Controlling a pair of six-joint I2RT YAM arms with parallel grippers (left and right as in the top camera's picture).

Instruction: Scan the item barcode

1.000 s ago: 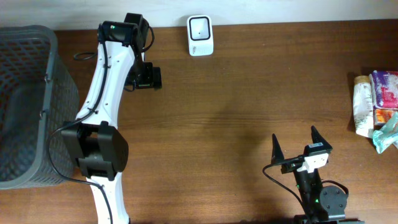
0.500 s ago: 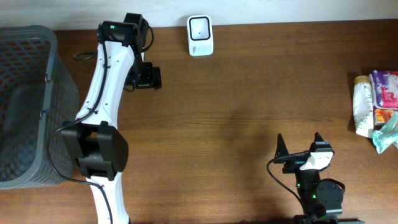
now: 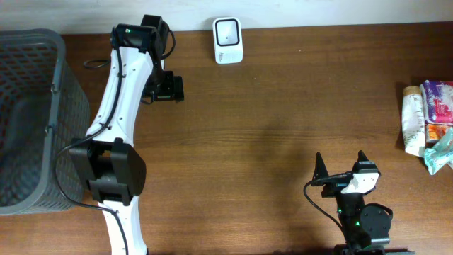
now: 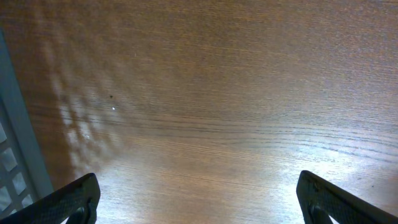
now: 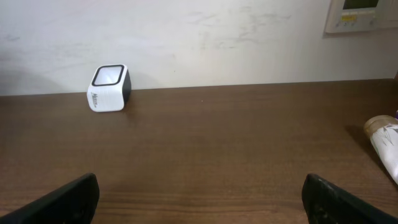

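Well, my left gripper (image 3: 168, 87) hangs over bare wood with its jaws spread wide and nothing between them. The grey mesh basket (image 3: 28, 120) stands well off to its left, and the basket's wall shows at the left edge of the left wrist view. My right gripper (image 3: 341, 166) hangs raised at the near edge of the table (image 3: 283, 106), likewise released and holding nothing. Far ahead of it and to its left, the white scanner (image 5: 109, 88) stands against the wall (image 5: 205, 37) with its dark window turned upward, and only open tabletop lies between us. A pale panel (image 5: 360, 12) hangs on that wall, high to my right gripper's right. The broad middle of the table ahead of both grippers is plain brown wood. The pile of items (image 3: 428, 124) lies ahead and well to the right of my right gripper, hard against the table's right edge. In it are a cream tube (image 3: 413, 120) with a tan cap, a purple packet (image 3: 439, 99) just beside it, and orange and teal wrappers below that. I cannot make out a barcode on any of them.
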